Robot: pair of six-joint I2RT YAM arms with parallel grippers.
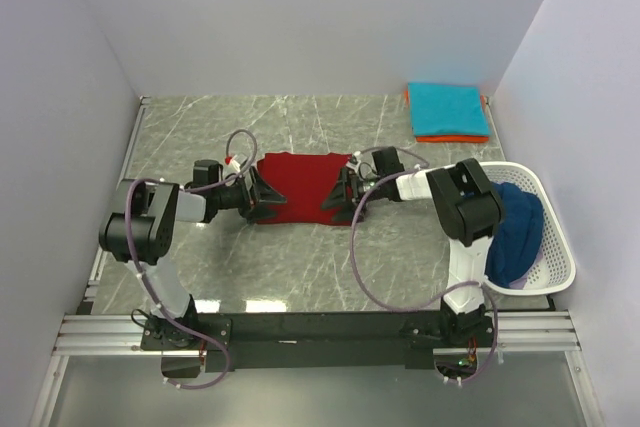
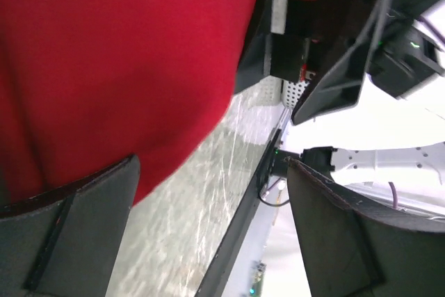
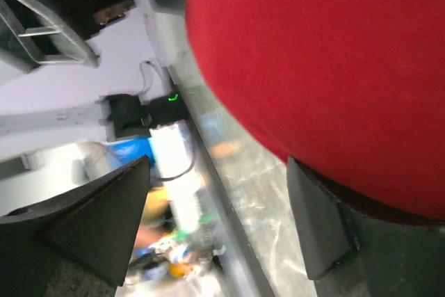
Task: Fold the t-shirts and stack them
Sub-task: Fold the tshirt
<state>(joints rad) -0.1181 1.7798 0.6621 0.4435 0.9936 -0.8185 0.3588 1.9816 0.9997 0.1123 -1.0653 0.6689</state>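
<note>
Top view: dark red t-shirt (image 1: 300, 189) lies flat as a rough rectangle at frame centre on the grey marbled table (image 1: 300, 257). Left gripper (image 1: 266, 195) sits at the shirt's left edge and right gripper (image 1: 339, 193) at its right edge, facing each other across the cloth. Both have their jaws spread wide and nothing clamped. Left wrist view: red cloth (image 2: 118, 53) fills the upper left; one finger (image 2: 69, 227) overlaps the hem, the other stands off the cloth at lower right. Contact with the cloth cannot be judged. Right wrist view: red cloth (image 3: 320, 53) fills the upper right, and the lower-right finger (image 3: 327, 227) is at its edge. Upper right of the top view: folded teal t-shirt (image 1: 447, 107) is stacked on the orange t-shirt (image 1: 452, 138). Right edge: navy blue t-shirt (image 1: 516, 232) is bunched inside the white mesh basket (image 1: 557, 247).
</note>
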